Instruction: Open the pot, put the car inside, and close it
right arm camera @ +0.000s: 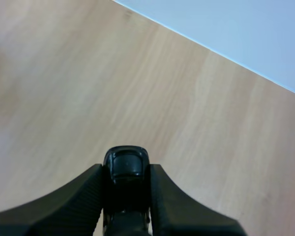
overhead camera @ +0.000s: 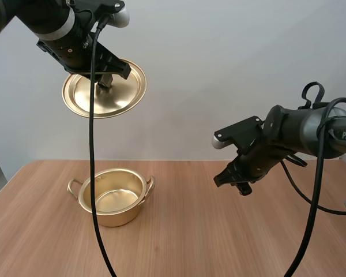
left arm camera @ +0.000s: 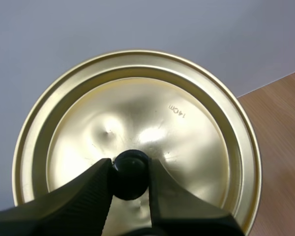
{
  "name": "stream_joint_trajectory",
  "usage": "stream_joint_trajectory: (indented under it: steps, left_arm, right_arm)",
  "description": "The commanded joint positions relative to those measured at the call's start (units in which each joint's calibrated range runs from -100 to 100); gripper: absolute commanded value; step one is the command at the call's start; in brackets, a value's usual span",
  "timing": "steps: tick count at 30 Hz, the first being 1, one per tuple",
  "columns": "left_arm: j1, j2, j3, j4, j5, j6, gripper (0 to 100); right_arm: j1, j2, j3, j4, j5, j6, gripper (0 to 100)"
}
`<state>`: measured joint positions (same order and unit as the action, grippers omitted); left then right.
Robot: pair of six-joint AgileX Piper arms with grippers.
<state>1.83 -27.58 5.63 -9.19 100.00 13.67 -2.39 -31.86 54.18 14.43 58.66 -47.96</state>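
The left gripper [left arm camera: 129, 167] is closed on the black knob [left arm camera: 130, 178] of the gold pot lid [left arm camera: 187, 128], with the knob pinched between the two ribbed fingertips. The lid hangs in the air, high above the tabletop [overhead camera: 219, 242], tilted so that its top face is turned toward the wrist. That face carries a small stamped marking reading "14cm". The lid touches nothing but the gripper.

The right gripper [right arm camera: 126, 169] clamps a small black toy car [right arm camera: 126, 162] between its fingertips. The car's glossy end protrudes just past the tips. This gripper hovers over the right half of the tabletop, clear of the wood surface.

The open gold pot [overhead camera: 118, 216] stands upright on the left half of the tabletop, nearer the far edge than the near edge. It has one side handle toward each side. Its interior is bare metal. The pot is well apart from the right gripper and lies below the raised lid, slightly to the right of it.
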Motion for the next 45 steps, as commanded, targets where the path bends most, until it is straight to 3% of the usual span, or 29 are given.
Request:
stream_joint_trajectory:
  steps: [1, 11, 24, 29, 45]
  left_arm:
    - [0.02, -0.03, -0.07, -0.01, 0.0, 0.18, 0]
    - [0.02, -0.03, -0.07, -0.01, 0.0, 0.28, 0]
    - [0.02, -0.03, -0.17, -0.01, 0.0, 0.28, 0]
    - [0.02, -0.58, -2.82, -1.05, 0.0, 0.28, 0]
    - [0.02, -0.58, -5.09, -2.87, 0.0, 0.28, 0]
  right_arm:
    - [0.34, 0.02, -2.91, 34.96, 15.07, -19.9, 0]
    - [9.22, 0.02, -10.95, 33.19, 19.51, -19.9, 0]
    - [20.54, 9.8, -10.95, 28.07, 5.24, -21.01, 0]
    - [22.77, 12.77, -11.75, 28.48, -1.98, -22.85, 0]
    - [23.55, 25.74, -23.02, 29.25, 3.44, -23.22, 0]
